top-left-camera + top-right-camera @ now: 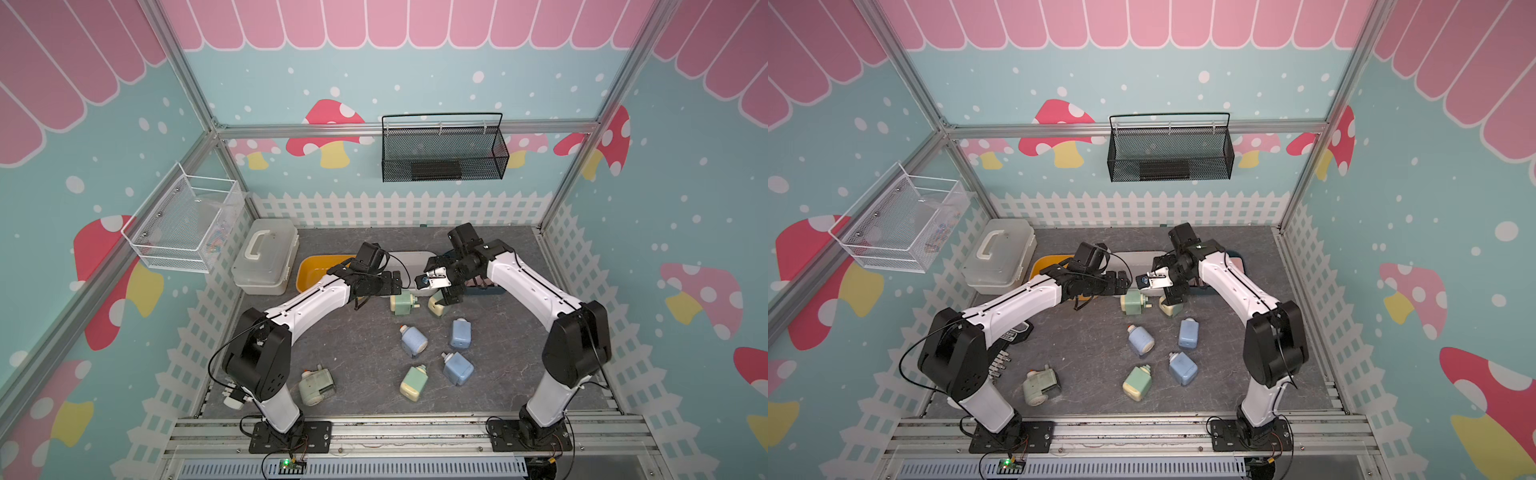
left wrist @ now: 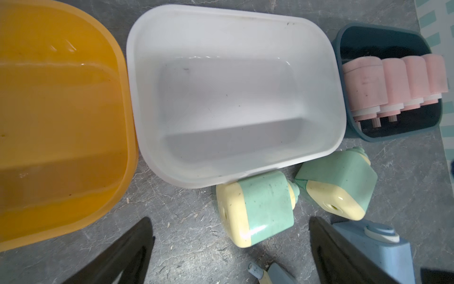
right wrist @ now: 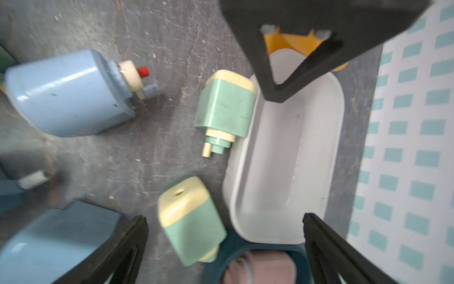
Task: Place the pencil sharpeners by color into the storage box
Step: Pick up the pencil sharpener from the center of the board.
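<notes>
Over the bins: your left gripper (image 2: pixel 231 253) hangs with its jaws wide apart and nothing in them. You can see both black fingers (image 2: pixel 118 258) with a green sharpener on the table between.
Right gripper: your right gripper (image 3: pixel 226 246) is spread wide too, and it holds nothing. It hangs just above a green sharpener (image 3: pixel 191 221) that lies beside the white bin.
Green ones close by: a second green sharpener (image 2: pixel 258 206) lies with its side touching the near rim of the white bin (image 2: pixel 235 98). Two more green ones, (image 1: pixel 413 382) and (image 1: pixel 318 384), lie nearer to you.
Blue ones: three blue sharpeners, (image 1: pixel 413 340), (image 1: pixel 460 333) and (image 1: pixel 457 369), lie in the middle of the grey table (image 1: pixel 353 353).
Pink ones: four pink sharpeners (image 2: pixel 393 81) stand in a row in the dark blue bin (image 2: pixel 344 44) on the right.
Empty bins: the white bin and the yellow bin (image 2: pixel 61 123) on its left have nothing in them.
Step now: you look to be done with pink and about to start on green or blue. This is a guess from how things lie.
Next move: lower one gripper over a green sharpener, line the jaws up across its flat sides, and close. The one against the rim is tight, so come in from the open side.
Left arm pose: it reaches far and to the right, stretched low, wrist camera looking down.
Right arm pose: it reaches far and to the left, elbow bent high, wrist tipped down. Your two grippers are close, so move one at a time.
</notes>
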Tool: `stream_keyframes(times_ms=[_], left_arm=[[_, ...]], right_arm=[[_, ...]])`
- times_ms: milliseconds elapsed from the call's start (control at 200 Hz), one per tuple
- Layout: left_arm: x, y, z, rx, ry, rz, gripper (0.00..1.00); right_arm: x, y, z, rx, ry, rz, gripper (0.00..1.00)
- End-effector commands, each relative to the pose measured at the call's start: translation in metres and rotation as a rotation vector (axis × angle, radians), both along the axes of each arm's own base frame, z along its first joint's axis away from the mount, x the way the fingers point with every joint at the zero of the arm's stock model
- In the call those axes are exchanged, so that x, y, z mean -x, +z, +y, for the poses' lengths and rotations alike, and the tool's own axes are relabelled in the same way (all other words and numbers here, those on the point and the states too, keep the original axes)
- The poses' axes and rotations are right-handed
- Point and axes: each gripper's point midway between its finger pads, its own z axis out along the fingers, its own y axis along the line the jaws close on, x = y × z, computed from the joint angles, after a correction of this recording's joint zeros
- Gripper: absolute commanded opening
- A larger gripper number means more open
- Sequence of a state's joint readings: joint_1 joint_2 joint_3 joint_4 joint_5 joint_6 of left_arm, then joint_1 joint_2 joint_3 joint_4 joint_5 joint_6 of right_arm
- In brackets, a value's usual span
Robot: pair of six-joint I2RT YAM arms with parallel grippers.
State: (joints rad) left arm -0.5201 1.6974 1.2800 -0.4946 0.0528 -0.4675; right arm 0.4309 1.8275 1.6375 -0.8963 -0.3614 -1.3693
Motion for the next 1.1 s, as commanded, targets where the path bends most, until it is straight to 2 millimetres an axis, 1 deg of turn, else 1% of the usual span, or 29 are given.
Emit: stream_keyframes(times_ms=[0,150,190,275,385,480,530,595,640,720,755,896,1001,1096], left_arm=[[0.0,0.008,0.007,-0.008,0.023,-0.033,0.99],[0.0,0.006,0.011,-0.003,0.055,-0.024,0.99],[0.0,0.005,0.014,-0.006,0.065,-0.023,0.99],[0.001,0.005,0.019,-0.011,0.079,-0.024,0.99],[0.003,0.005,0.028,-0.019,0.104,-0.027,0.99],[0.006,0.004,0.035,-0.02,0.125,-0.026,0.99],[0.007,0.005,0.038,-0.021,0.135,-0.029,0.99],[0.008,0.005,0.04,-0.023,0.138,-0.028,0.99],[0.009,0.004,0.041,-0.025,0.139,-0.026,0.99],[0.01,0.003,0.043,-0.031,0.143,-0.028,0.99],[0.011,0.003,0.045,-0.033,0.147,-0.028,0.99],[0.012,0.003,0.051,-0.036,0.161,-0.03,0.99],[0.012,0.002,0.052,-0.037,0.165,-0.028,0.99],[0.011,0.001,0.052,-0.036,0.166,-0.025,0.99]], right_arm=[[0.025,-0.028,-0.024,0.189,0.241,0.121,0.99],[0.014,-0.021,-0.02,0.204,0.301,0.115,0.99],[0.013,-0.023,-0.021,0.212,0.311,0.112,0.99],[0.012,-0.036,-0.026,0.249,0.322,0.125,0.99],[0.017,-0.055,-0.034,0.297,0.326,0.162,0.97],[0.008,-0.074,-0.042,0.354,0.291,0.147,0.95],[0.002,-0.08,-0.046,0.379,0.263,0.146,0.94],[-0.003,-0.083,-0.046,0.381,0.225,0.15,0.92],[-0.004,-0.085,-0.046,0.376,0.22,0.157,0.91],[-0.003,-0.09,-0.045,0.372,0.224,0.16,0.85],[-0.002,-0.092,-0.044,0.369,0.23,0.162,0.87],[0.005,-0.103,-0.047,0.375,0.239,0.189,0.86],[0.009,-0.105,-0.049,0.38,0.243,0.196,0.84],[0.006,-0.098,-0.048,0.371,0.24,0.173,0.85]])
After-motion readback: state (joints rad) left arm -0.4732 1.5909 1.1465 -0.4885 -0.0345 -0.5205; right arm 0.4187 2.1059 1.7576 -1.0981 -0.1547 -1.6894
